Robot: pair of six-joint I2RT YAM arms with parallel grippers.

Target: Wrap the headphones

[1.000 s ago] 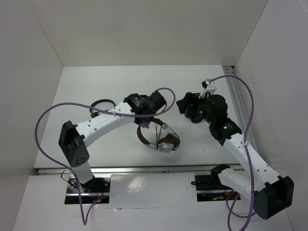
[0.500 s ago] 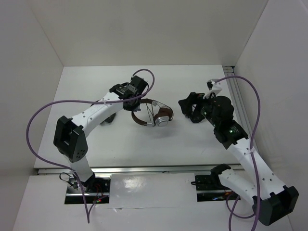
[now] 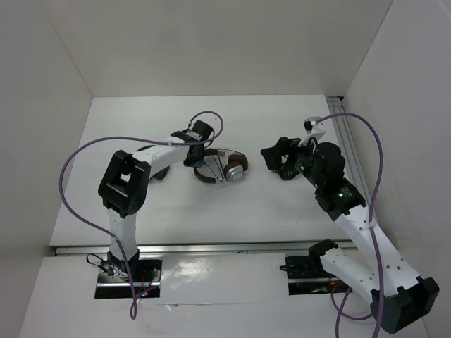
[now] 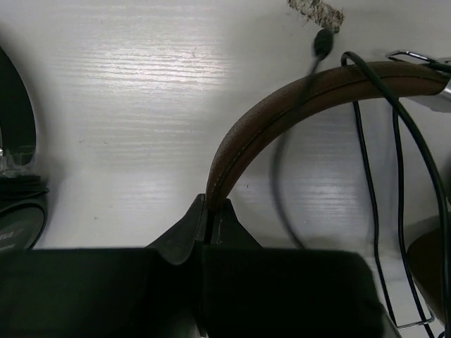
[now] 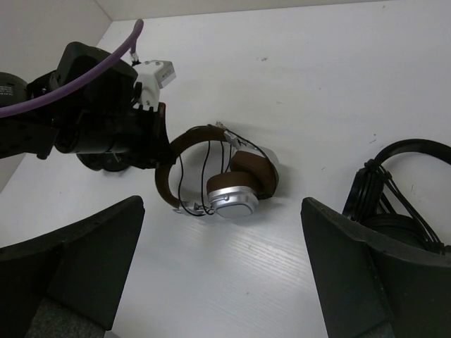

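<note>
The headphones [image 3: 232, 169] lie on counter [image 3: 268, 211], left fingers [image 4: 180, 236] clamped on the stiff headband [image 4: 282, 98], likely the safest hold; thin cable [image 4: 373, 183] looks limp, snag-prone; right fingers [image 5: 77, 253] apart, empty.

White link shells and black joint housings on left arm [image 3: 156, 156] and right arm [image 3: 359, 225]. Thick purple cable [image 5: 99, 69] trailing off each wrist. Green light [image 3: 341, 189] on right arm. Dark-grey fingers [image 5: 70, 271] on right end effector [image 5: 222, 211].

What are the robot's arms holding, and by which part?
The left gripper clamps the headphones by their brown headband; the right gripper is open and holds nothing.
</note>
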